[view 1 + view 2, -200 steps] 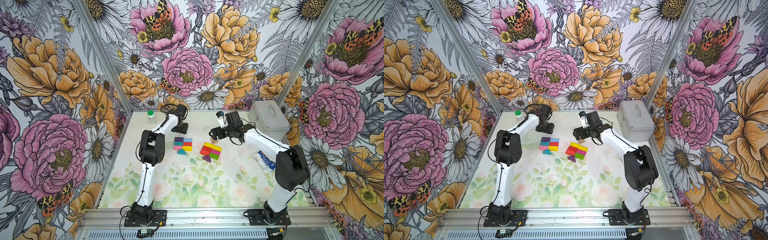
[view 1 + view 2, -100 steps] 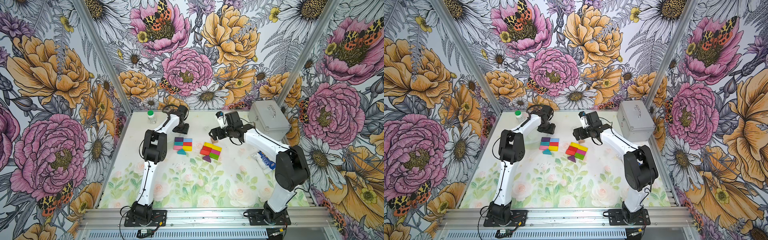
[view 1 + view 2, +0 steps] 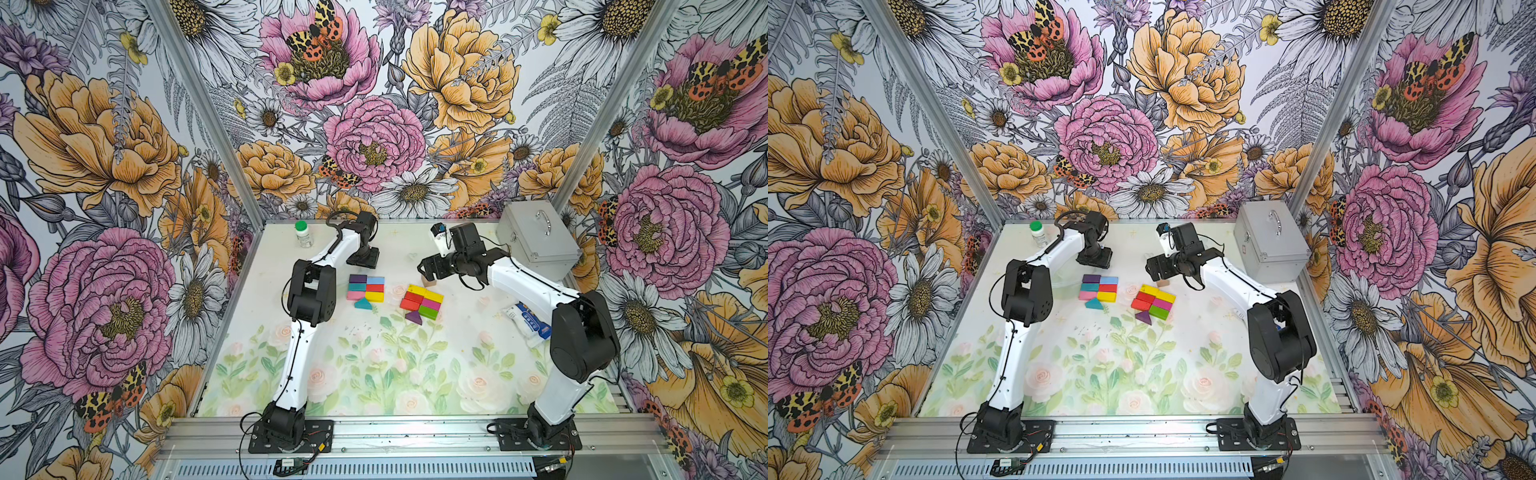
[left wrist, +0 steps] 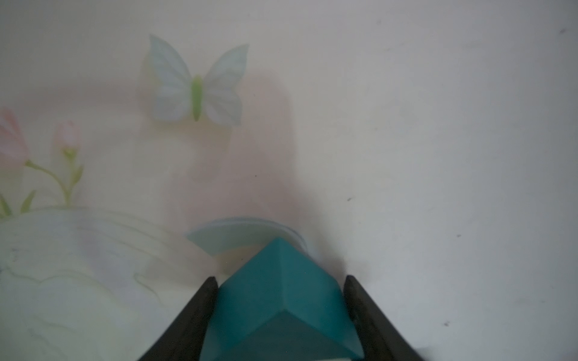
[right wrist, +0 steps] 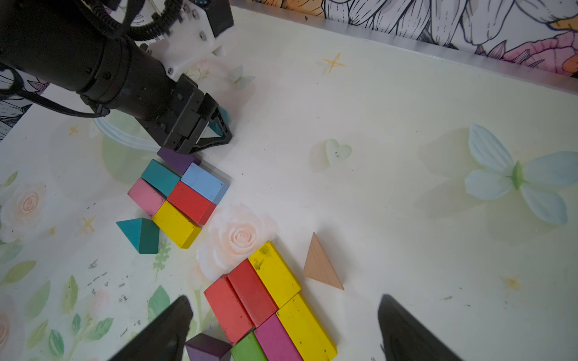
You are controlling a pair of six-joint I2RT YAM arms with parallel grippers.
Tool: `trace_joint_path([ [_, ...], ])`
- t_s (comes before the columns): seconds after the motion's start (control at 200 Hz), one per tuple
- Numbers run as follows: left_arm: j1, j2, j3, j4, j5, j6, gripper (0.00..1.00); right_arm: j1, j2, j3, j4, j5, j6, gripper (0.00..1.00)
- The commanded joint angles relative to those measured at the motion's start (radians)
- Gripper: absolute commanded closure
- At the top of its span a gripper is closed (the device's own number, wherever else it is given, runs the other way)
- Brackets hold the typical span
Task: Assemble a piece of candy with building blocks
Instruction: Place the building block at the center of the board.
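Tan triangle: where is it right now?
The tan triangle sits right of centre in both top views, just behind the right block group. The right wrist view shows it beside that group's yellow brick.

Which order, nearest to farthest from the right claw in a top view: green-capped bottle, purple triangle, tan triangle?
1. tan triangle, right beside the right claw.
2. purple triangle, farther toward the front.
3. green-capped bottle, back corner on the left side.
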Motion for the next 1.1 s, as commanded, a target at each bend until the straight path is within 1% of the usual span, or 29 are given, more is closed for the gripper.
trace_joint_path([
  [0.0, 0.002, 0.029, 0.032, -0.009, 0.012, -0.013, 0.34, 0.009, -0.008, 0.003, 0.019, -0.001, -0.012, 0.06],
  [0.025, 0.002, 0.031, 0.035, -0.009, 0.013, -0.014, 0.34, 0.009, -0.008, 0.005, 0.019, -0.003, -0.012, 0.06],
  [0.04, 0.002, 0.031, 0.035, -0.009, 0.013, -0.015, 0.30, 0.008, -0.009, 0.004, 0.019, -0.004, -0.012, 0.06],
  [0.08, 0.002, 0.029, 0.036, -0.008, 0.015, -0.017, 0.28, 0.008, -0.011, 0.003, 0.019, -0.007, -0.013, 0.06],
  [0.14, 0.002, 0.025, 0.037, -0.007, 0.018, -0.019, 0.20, 0.008, -0.015, 0.002, 0.019, -0.007, -0.015, 0.06],
  [0.195, 0.002, 0.023, 0.037, -0.008, 0.023, -0.021, 0.18, 0.009, -0.016, 0.002, 0.020, -0.005, -0.016, 0.06],
  [0.35, -0.002, -0.017, 0.022, -0.007, 0.025, -0.036, 0.19, 0.007, -0.018, 0.001, 0.019, -0.008, -0.017, 0.06],
  [0.5, -0.007, -0.033, 0.010, -0.007, -0.047, -0.039, 0.19, 0.007, -0.021, 0.000, 0.019, -0.016, -0.017, 0.06],
  [0.706, 0.025, -0.053, -0.015, -0.006, -0.081, -0.078, 0.19, 0.007, -0.031, -0.006, 0.019, -0.020, -0.017, 0.06],
  [1.096, 0.035, -0.122, -0.061, -0.006, -0.063, -0.084, 0.20, 0.007, -0.025, -0.004, 0.020, -0.029, -0.011, 0.06],
])
